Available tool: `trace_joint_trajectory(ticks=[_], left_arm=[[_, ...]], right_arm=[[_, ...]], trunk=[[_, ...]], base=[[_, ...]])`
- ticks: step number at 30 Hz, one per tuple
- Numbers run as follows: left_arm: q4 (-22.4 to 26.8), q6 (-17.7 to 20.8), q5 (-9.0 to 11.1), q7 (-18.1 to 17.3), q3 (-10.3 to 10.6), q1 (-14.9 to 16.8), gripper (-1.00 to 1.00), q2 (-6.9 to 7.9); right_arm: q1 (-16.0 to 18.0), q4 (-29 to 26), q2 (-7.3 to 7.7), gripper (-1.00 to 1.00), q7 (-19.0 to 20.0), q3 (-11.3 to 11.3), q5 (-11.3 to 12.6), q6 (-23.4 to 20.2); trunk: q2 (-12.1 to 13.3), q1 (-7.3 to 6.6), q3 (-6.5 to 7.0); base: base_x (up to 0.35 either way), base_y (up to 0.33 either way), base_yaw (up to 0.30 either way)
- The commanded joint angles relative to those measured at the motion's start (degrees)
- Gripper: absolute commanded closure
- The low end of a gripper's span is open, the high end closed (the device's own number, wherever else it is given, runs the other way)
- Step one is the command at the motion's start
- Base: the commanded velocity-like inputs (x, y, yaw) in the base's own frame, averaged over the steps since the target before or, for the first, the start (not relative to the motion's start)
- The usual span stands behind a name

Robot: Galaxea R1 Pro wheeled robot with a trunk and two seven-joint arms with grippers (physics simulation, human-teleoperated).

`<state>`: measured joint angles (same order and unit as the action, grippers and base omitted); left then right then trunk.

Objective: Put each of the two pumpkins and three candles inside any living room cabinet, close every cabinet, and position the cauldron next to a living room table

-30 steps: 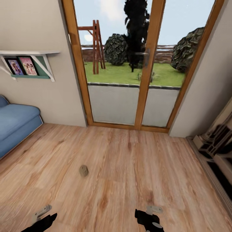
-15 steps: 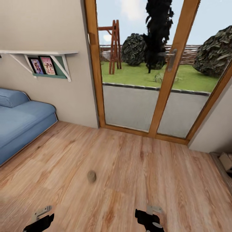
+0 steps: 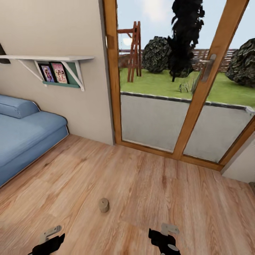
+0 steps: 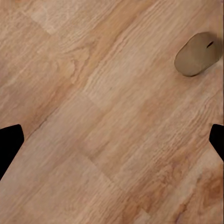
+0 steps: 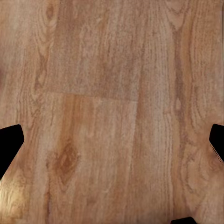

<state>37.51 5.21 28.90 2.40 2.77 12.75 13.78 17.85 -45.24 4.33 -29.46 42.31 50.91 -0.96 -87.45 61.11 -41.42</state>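
1. A small beige candle (image 3: 103, 205) is seen standing on the wood floor (image 3: 148, 184), at about 2 o'clock from the left gripper (image 3: 49, 242) in the head view; nothing is touching it.
2. In the left wrist view the candle (image 4: 198, 54) lies at about 1 o'clock, apart from the spread fingers (image 4: 9, 142).
3. The right gripper (image 3: 165, 241) is also spread and empty.
4. Step judged: approach to the candle. Next, the left gripper needs lowering over it for a pinch.
5. Sofa (image 3: 24, 134) at 9 o'clock, glass door (image 3: 177, 88) at 12.
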Motion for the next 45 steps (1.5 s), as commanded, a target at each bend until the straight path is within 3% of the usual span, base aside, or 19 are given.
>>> trace_joint_trajectory(ticks=[1, 7, 24, 45], left_arm=[[0.11, 0.21, 0.56, -1.01, 0.29, 0.0, -1.0, 0.17], [0.11, 0.24, 0.55, -3.27, 0.31, -0.01, -1.0, 0.17], [0.11, 0.3, 0.48, -3.63, 0.31, -0.01, -1.0, 0.1], [0.11, 0.33, 0.55, -3.59, 0.28, -0.01, -1.0, 0.11]], right_arm=[[0.08, -0.11, 0.07, -1.0, -0.43, 0.32, 0.25, 0.38], [0.08, -0.11, 0.07, -1.0, -0.43, 0.33, 0.28, 1.83], [0.08, -0.19, 0.07, -1.0, -0.42, 0.33, 0.32, 2.29], [0.08, -0.28, 0.07, -1.0, -0.43, 0.33, 0.29, 2.28]], trunk=[[-0.03, 0.03, -0.03], [-0.03, 0.03, 0.11], [-0.03, 0.03, 0.32], [-0.03, 0.03, 0.34]], base=[[0.251, 0.0, -0.212], [0.164, 0.0, -0.248], [0.189, -0.013, -0.122], [0.187, 0.012, -0.011]])
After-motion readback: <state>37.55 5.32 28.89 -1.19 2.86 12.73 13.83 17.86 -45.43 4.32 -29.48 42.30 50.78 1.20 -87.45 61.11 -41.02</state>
